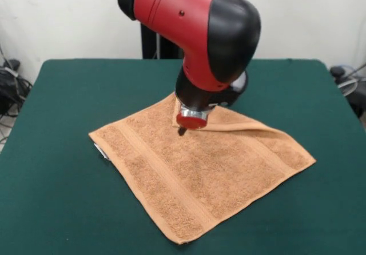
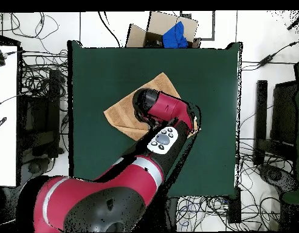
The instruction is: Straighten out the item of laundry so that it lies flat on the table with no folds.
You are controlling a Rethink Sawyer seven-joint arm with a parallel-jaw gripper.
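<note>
Gripper (image 1: 182, 130), its finger state impossible to tell, sits at the towel (image 1: 200, 175) near its 12 o'clock fold; towel lies mid-counter (image 1: 57, 209). Dragging could bunch the folded far edge instead of flattening it.

Towel (image 1: 194, 169): rough, matt terry cloth with flatter woven bands. Table (image 1: 63, 209): matt, cloth-like green top. Arm (image 1: 194, 20): smooth, glossy red and black plastic shell.
</note>
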